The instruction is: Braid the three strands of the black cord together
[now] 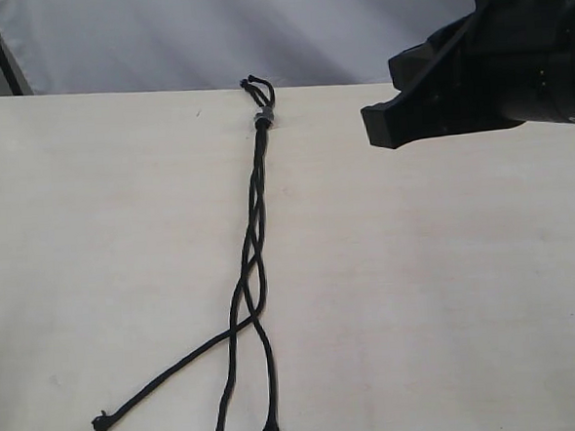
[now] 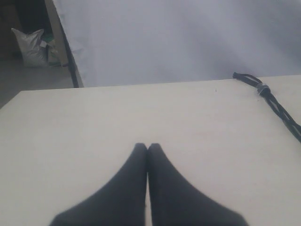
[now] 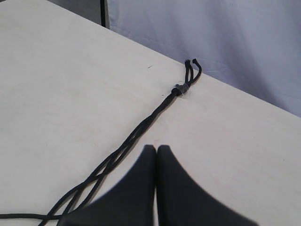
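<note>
Your right hand (image 3: 156, 150) and left hand (image 2: 147, 148) hang empty above the table (image 1: 449, 294), fingers pressed together. You find the black cord (image 1: 253, 247) lying mid-table, loosely crossed below its bead (image 1: 263, 118). Judged light, limp and slippery; grip the three strands (image 1: 180, 367) near their knotted tips. No legible writing.

Left end effector (image 2: 147, 147) closed, empty; right end effector (image 3: 156, 148) likewise (jaws pressed together).

Exterior overhead, wrists low; all share the black cord (image 1: 259, 163).
</note>
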Controlling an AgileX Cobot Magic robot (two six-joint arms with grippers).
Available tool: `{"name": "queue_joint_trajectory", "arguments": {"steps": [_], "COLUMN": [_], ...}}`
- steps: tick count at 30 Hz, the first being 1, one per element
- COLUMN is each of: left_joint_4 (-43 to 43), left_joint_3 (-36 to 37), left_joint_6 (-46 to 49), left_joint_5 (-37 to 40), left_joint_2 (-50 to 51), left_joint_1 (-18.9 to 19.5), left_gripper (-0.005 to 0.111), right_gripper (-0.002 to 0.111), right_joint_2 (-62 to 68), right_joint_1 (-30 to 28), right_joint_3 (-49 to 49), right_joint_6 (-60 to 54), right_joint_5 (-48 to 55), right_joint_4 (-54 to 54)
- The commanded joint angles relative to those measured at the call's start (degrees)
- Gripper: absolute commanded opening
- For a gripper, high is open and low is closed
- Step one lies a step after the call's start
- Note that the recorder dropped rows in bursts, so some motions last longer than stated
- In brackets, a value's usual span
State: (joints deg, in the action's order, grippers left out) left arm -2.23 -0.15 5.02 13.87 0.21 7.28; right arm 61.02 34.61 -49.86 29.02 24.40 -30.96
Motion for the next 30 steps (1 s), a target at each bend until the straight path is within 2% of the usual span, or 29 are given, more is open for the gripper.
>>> {"name": "queue_joint_trajectory", "arguments": {"steps": [1,13,17,23,30], "left_joint_4": [0.1,0.1,0.1,0.1,0.1], "left_joint_3": [0.2,0.2,0.2,0.2,0.2], "left_joint_6": [-0.3,-0.3,-0.3,-0.3,-0.3], "left_joint_5": [-0.2,-0.2,-0.2,-0.2,-0.2], "left_joint_2": [-0.2,-0.2,-0.2,-0.2,-0.2], "left_joint_1": [0.1,0.1,0.1,0.1,0.1], "left_gripper": [0.0,0.0,0.0,0.0,0.0], "right_gripper": [0.0,0.0,0.0,0.0,0.0], "right_joint_2": [-0.2,-0.2,-0.3,-2.8,-13.8], "right_joint_1": [-0.3,-0.3,-0.3,-0.3,-0.3], "right_joint_3": [0.0,0.0,0.0,0.4,14.3], "right_joint_6": [0.1,0.1,-0.2,1.8,5.3], "right_joint_5": [-0.3,-0.3,-3.0,1.5,-5.8], "right_joint_4": [-0.1,-0.1,-4.0,-2.3,-2.3]}}
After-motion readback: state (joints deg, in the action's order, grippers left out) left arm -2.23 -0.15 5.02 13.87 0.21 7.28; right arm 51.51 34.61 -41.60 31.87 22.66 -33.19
